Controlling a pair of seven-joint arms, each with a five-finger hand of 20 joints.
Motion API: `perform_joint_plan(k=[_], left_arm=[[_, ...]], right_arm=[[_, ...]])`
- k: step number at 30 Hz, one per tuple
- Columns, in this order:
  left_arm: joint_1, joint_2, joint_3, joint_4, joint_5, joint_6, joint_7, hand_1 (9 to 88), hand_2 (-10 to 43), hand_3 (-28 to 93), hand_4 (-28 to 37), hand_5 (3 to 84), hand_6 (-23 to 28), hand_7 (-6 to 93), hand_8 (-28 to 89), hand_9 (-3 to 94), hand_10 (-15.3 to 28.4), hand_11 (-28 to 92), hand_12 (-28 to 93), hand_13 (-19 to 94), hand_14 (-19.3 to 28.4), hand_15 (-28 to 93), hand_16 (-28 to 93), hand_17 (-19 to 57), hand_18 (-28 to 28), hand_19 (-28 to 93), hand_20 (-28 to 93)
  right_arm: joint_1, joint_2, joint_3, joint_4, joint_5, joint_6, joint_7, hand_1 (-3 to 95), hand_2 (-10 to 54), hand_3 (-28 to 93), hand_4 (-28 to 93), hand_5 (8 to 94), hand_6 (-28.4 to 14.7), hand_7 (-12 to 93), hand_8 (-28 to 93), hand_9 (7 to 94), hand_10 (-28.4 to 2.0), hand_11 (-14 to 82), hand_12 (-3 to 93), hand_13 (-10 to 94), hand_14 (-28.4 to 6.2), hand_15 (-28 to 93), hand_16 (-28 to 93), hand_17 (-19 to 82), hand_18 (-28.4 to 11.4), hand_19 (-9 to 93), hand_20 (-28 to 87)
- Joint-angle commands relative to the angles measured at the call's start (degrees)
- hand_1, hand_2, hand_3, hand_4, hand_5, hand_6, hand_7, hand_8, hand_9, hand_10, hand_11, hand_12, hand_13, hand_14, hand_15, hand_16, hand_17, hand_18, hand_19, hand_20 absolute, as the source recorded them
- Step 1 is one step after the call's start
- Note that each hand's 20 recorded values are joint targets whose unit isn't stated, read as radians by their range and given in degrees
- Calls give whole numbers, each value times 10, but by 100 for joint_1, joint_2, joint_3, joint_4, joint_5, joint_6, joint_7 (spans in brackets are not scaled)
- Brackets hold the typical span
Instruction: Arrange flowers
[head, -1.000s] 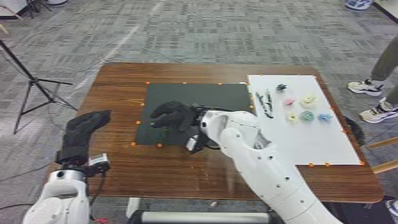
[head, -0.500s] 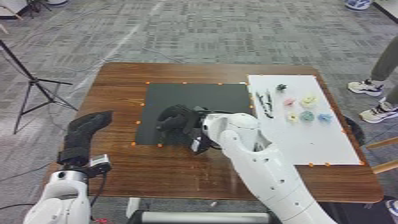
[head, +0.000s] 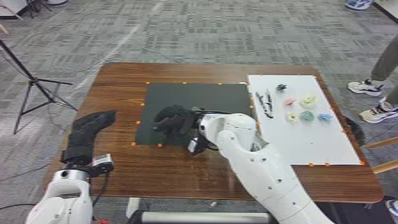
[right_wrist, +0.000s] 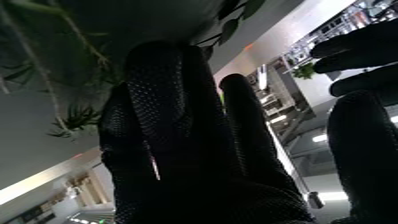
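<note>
I hold my right hand (head: 175, 119) over the black mat (head: 200, 92), its fingers (right_wrist: 158, 100) straight and curled round nothing; in the wrist view, leafy stems (right_wrist: 93, 45) show close by them. My left hand (head: 87, 132) lies outstretched at the left side of the wooden table (head: 204, 177), fingers relaxed. On the white sheet (head: 311, 145) to the right of the mat sit a pink flower (head: 290, 101), a large pale yellow flower (head: 308, 101), a teal flower (head: 306, 116) and a blue flower (head: 325, 117), near one another.
</note>
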Motion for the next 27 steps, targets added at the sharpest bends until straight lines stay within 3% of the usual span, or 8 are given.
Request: perform_joint_plan(k=[1, 7, 14, 18, 22, 27], left_arm=[[-21, -54, 60, 23, -12, -59, -10, 300, 52, 720, -191, 519, 37, 210, -81, 468, 130, 220, 113, 368, 168, 226, -4, 73, 116, 117, 183], [-93, -62, 104, 54, -8, -112, 2, 299, 51, 721, -191, 519, 38, 209, -80, 468, 130, 220, 113, 367, 168, 223, -5, 73, 116, 116, 182], [-30, -67, 54, 12, -3, -75, -21, 298, 48, 719, -190, 518, 38, 209, -80, 466, 129, 219, 113, 365, 168, 221, -4, 72, 116, 116, 182], [89, -71, -31, -52, -6, -40, -2, 298, 46, 718, -189, 518, 38, 208, -80, 467, 130, 220, 114, 364, 167, 221, -3, 72, 116, 116, 182], [215, -72, -143, -89, -40, 26, 1, 296, 40, 717, -186, 518, 38, 208, -79, 466, 129, 219, 113, 365, 167, 220, -3, 72, 116, 115, 182], [381, -79, -318, -113, -41, 156, 1, 295, 34, 716, -185, 518, 38, 209, -80, 467, 130, 219, 113, 365, 168, 221, -3, 72, 116, 115, 182]], right_arm=[[121, -142, 4, 64, 107, 32, -11, 106, 129, 666, -138, 394, -40, 150, -83, 646, -159, 84, 117, 681, -177, 590, 333, 299, -284, 751, 523], [173, -191, -26, 86, 42, 85, -32, 106, 129, 667, -138, 393, -40, 148, -82, 646, -158, 83, 116, 682, -177, 590, 332, 299, -284, 751, 523], [166, -4, 128, -59, 196, 52, 80, 106, 129, 667, -137, 394, -40, 151, -82, 642, -159, 84, 116, 679, -178, 589, 334, 297, -284, 750, 524], [74, 499, 233, -729, 642, 145, 298, 107, 128, 668, -137, 397, -39, 154, -83, 635, -163, 85, 119, 677, -178, 589, 335, 296, -284, 749, 524], [-282, 1252, 598, -1731, 1142, 694, 435, 133, 112, 672, -136, 472, -36, 175, -91, 649, -175, 100, 136, 668, -172, 596, 330, 291, -280, 749, 517], [-1028, 2122, 1454, -2797, 932, 1373, 581, 176, 64, 680, -132, 487, -37, 179, -92, 654, -171, 105, 142, 655, -170, 596, 329, 285, -274, 745, 515]])
